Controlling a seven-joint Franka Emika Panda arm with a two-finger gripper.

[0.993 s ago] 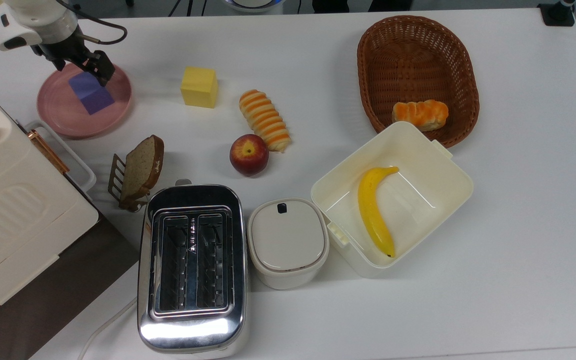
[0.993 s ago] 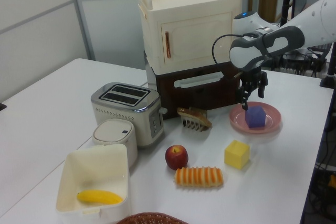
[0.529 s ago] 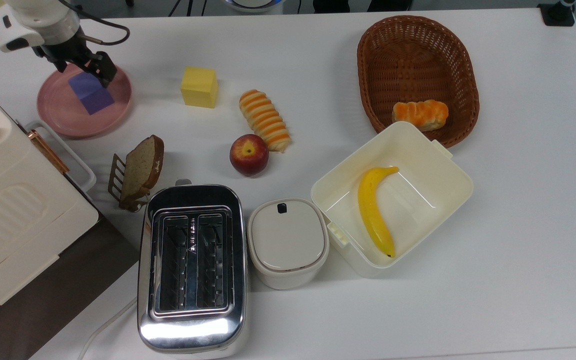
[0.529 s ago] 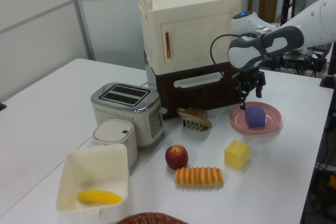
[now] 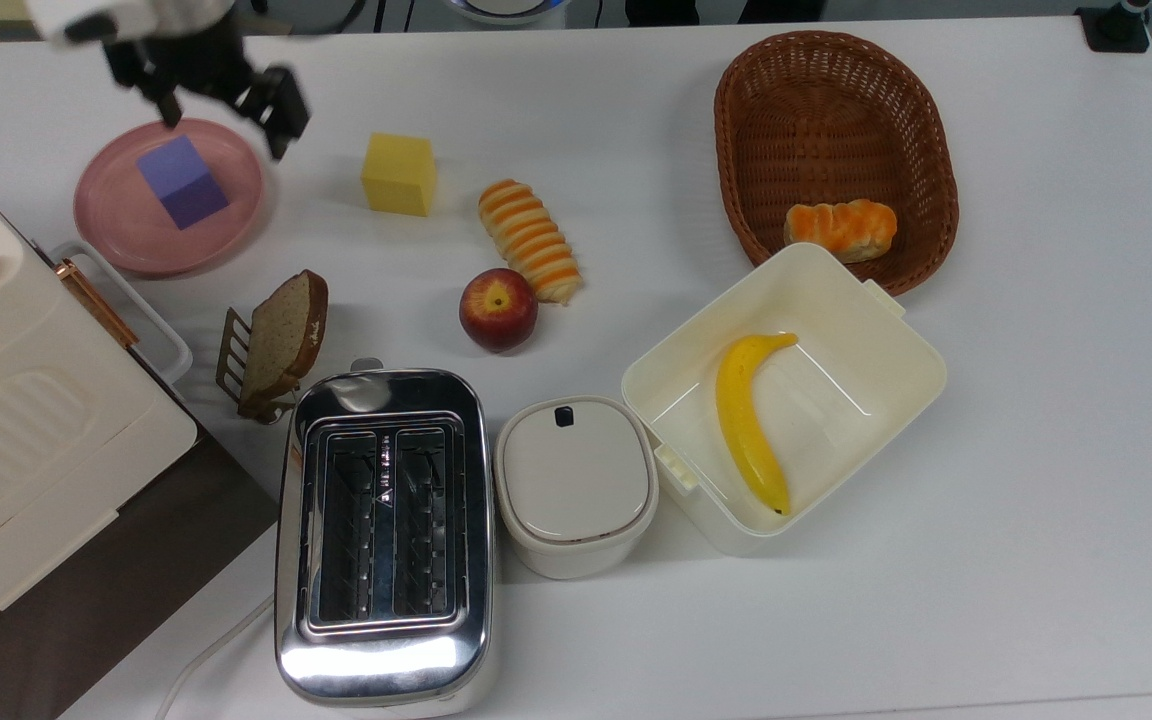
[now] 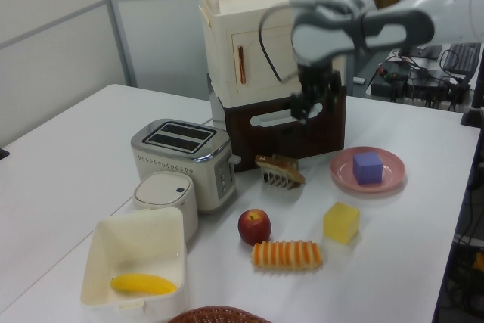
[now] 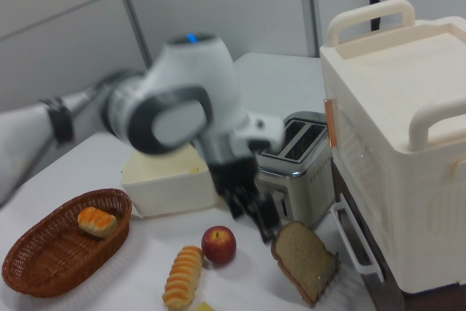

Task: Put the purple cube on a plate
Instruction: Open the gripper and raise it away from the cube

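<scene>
The black two-finger jaws of the white robot arm [image 5: 221,100] stood open and empty, their two fingers spread apart and touching nothing, raised clear above the table. Judging from that, the placing step looked finished and the hand was in the retreat: the next move called for little more than lifting well away without clipping anything below. Just beside the jaws, toward the top view's left and lower, sat the small matte lavender-purple cube [image 5: 183,181], resting flat near the middle of the round matte pink plate with a shallow rim [image 5: 111,220], upright and free of any grip; in the left view the same cube [image 6: 367,167] lay on the plate [image 6: 344,175] to the left view's right of the jaws [image 6: 308,102] and below them. On the other side of the jaws, toward the top view's right, stood the yellow cube [image 5: 399,174], apart from the plate. Farther out lay a striped orange-and-cream bread roll [image 5: 530,240] and a red apple [image 5: 498,309], then a slice of brown bread in a small rack [image 5: 281,340], a chrome two-slot toaster [image 5: 383,535], and, well apart, a brown wicker basket [image 5: 836,100] on the white table [image 5: 1036,450].
</scene>
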